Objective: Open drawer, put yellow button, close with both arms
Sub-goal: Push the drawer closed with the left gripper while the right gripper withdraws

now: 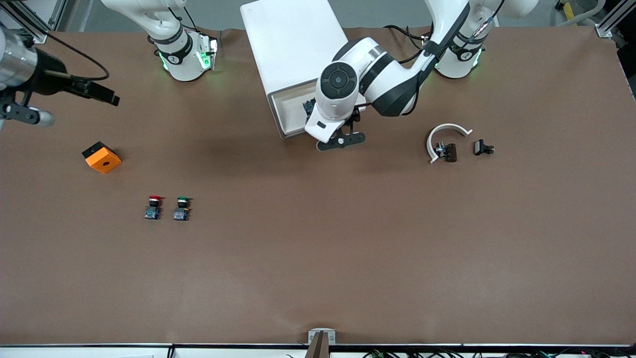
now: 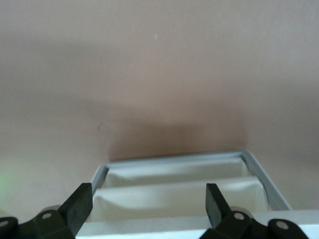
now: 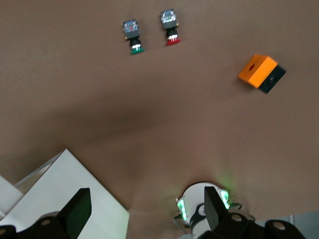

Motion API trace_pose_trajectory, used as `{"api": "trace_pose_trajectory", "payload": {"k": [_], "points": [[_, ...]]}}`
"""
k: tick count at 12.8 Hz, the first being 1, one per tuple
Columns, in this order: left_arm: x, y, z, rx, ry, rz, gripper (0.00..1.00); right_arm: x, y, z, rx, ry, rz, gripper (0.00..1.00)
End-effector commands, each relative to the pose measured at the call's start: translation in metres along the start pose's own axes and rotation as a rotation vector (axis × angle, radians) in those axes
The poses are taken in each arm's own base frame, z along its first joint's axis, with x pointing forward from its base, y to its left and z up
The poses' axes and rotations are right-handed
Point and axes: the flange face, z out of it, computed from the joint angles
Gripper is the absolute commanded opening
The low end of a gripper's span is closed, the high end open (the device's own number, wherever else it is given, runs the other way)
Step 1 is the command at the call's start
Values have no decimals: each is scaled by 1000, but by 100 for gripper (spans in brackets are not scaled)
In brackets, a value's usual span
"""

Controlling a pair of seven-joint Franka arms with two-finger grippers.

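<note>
left gripper [image 2: 144, 206] gapes over the open drawer [image 2: 174, 199] — no writing legible.

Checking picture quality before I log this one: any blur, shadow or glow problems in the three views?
Front view: sharp and evenly lit; green glow at both arm bases; the left gripper throws a soft shadow by the open drawer. Left wrist view: soft but for its fingers, which are fairly sharp, a dark shadow on the table past the drawer. Right wrist view: crisper; the orange block reads clearly; the right gripper is dark.

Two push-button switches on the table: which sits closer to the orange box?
The red-capped switch; the green-capped switch stands beside it, farther from the orange box.
</note>
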Motion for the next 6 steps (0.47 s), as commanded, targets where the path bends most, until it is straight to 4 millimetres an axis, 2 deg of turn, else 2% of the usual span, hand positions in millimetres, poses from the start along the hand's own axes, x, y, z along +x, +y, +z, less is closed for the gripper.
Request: {"api": "trace_pose_trajectory", "payload": {"k": [1, 4, 6], "points": [[-32, 6, 1, 18, -52, -14, 100, -11, 17, 4, -5, 71, -78, 100], [-57, 15, 5, 16, -115, -22, 100, -33, 13, 10, -5, 139, -90, 100], [-72, 20, 8, 24, -137, -12, 100, -39, 6, 0, -2, 158, -89, 100]]}}
